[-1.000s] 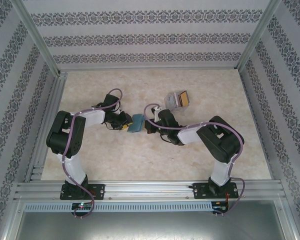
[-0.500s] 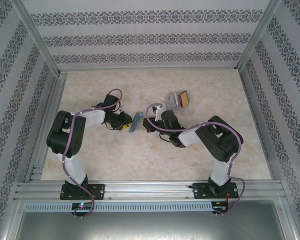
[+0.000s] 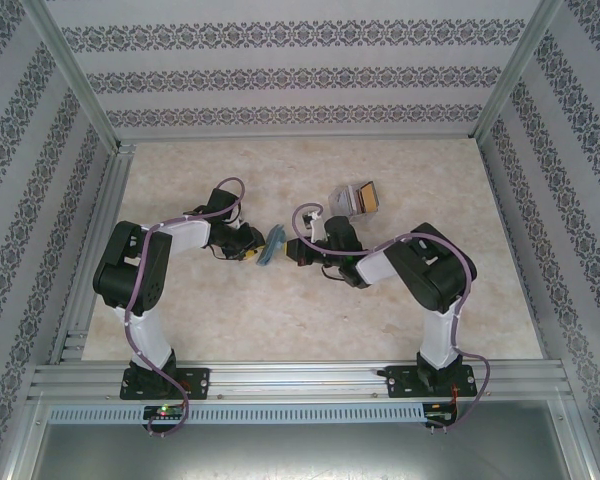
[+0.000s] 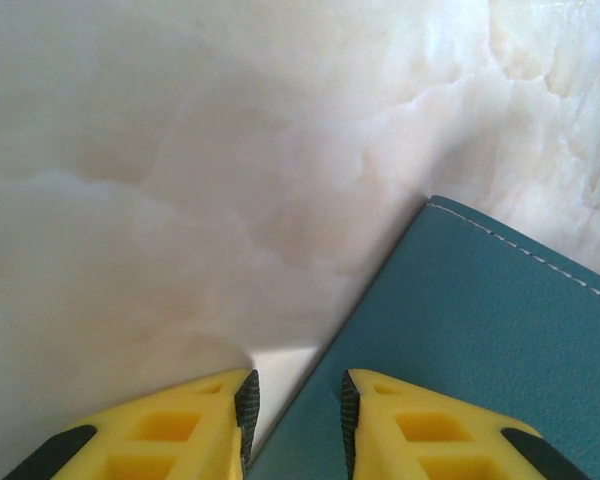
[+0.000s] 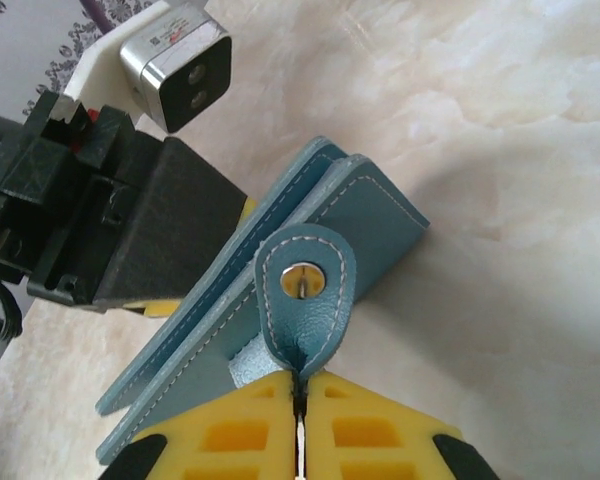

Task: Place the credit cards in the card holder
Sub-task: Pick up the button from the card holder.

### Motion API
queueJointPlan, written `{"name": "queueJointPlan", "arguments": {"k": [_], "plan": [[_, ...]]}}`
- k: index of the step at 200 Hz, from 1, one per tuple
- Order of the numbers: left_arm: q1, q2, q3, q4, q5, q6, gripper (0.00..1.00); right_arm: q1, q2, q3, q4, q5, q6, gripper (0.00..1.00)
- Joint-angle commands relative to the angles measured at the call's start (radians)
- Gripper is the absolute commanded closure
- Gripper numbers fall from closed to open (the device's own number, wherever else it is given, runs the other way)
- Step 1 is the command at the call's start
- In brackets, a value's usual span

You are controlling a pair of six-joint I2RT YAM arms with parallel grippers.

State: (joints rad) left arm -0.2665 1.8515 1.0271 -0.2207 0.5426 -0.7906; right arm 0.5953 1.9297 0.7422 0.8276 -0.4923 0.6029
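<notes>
Since a second ago the card holder [image 3: 273, 246] has gone from lying flat to standing on edge, and the right arm's elbow has swung leftward. We see the left end effector [image 4: 295, 392] part open at the edge of one cover. The right end effector [image 5: 300, 385] is pressed together on the snap tab [image 5: 307, 285]. The holder sits about mid-table between the arms.

We judge the step in hand to be opening it. Next, the tab must be drawn away so the pockets show. The credit cards [image 3: 366, 197] stand in a grey stand [image 3: 341, 197] nearer the far edge.

The table [image 3: 230, 320] is cream and marble-patterned, boxed in by wallpapered walls [image 3: 300, 70] and aluminium rails [image 3: 300, 375].
</notes>
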Motion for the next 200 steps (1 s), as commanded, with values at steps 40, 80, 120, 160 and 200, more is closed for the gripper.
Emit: {"name": "queueJointPlan", "arguments": {"k": [40,80,120,160,200], "plan": [[-0.029,0.037,0.031,-0.148,-0.076,0.017,0.67,-0.019,-0.077,-0.007,-0.021,-0.06,-0.021,0.82],[-0.05,0.039,0.046,-0.158,-0.093,0.018,0.67,-0.029,-0.11,-0.022,-0.031,-0.054,-0.02,0.75],[-0.069,0.053,0.069,-0.17,-0.104,0.021,0.67,-0.051,-0.154,-0.05,-0.055,-0.044,-0.015,0.59],[-0.098,0.071,0.096,-0.181,-0.119,0.021,0.67,-0.075,-0.168,-0.017,-0.175,-0.047,-0.016,0.54],[-0.126,0.08,0.126,-0.205,-0.131,0.025,0.67,-0.089,-0.2,0.122,-0.63,-0.014,-0.12,0.57]]}}
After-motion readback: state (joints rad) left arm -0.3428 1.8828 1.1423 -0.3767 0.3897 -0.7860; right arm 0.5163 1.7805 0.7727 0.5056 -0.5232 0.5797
